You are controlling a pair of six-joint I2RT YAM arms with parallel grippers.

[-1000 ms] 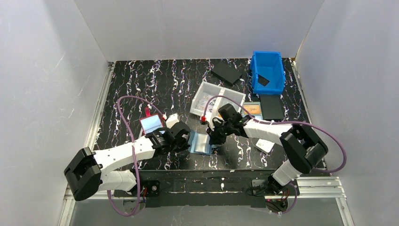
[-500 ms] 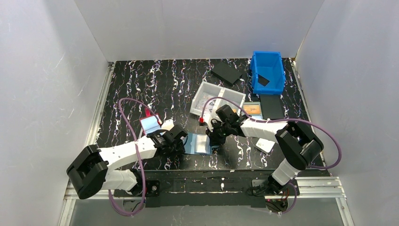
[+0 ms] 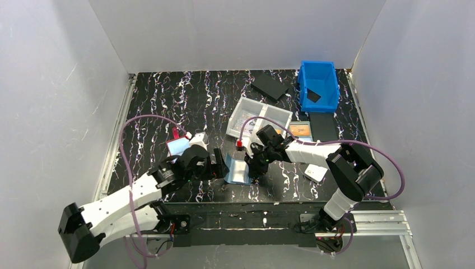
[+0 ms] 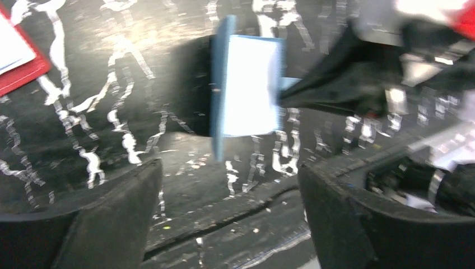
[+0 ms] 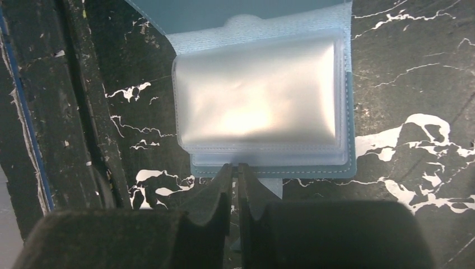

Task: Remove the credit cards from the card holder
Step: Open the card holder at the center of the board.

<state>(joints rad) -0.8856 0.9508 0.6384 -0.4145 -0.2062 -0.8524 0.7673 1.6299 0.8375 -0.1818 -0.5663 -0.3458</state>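
Observation:
The light-blue card holder [image 3: 240, 171] lies on the black marbled table between my two grippers. Its right panel lies flat with the clear pockets [image 5: 260, 101] facing up, and its left panel [image 4: 218, 89] stands up on edge. Glare on the pockets hides any credit cards inside. My left gripper [image 3: 219, 166] hangs open just left of the raised panel, with nothing between its fingers [image 4: 112, 224]. My right gripper [image 5: 236, 168] is shut, its tips touching the holder's near edge beside the small blue tab [image 5: 273, 188].
A red-edged holder [image 3: 178, 147] lies behind the left gripper. At the back are a clear tray [image 3: 277, 115], a blue bin [image 3: 319, 84], a teal holder with an orange card [image 3: 301, 130] and black flat pieces [image 3: 270, 87]. A small white item [image 3: 315, 172] lies right.
My left gripper went from shut to wide open, let go of the holder's left panel and drew back left. That panel now stands up. The right gripper stayed in place.

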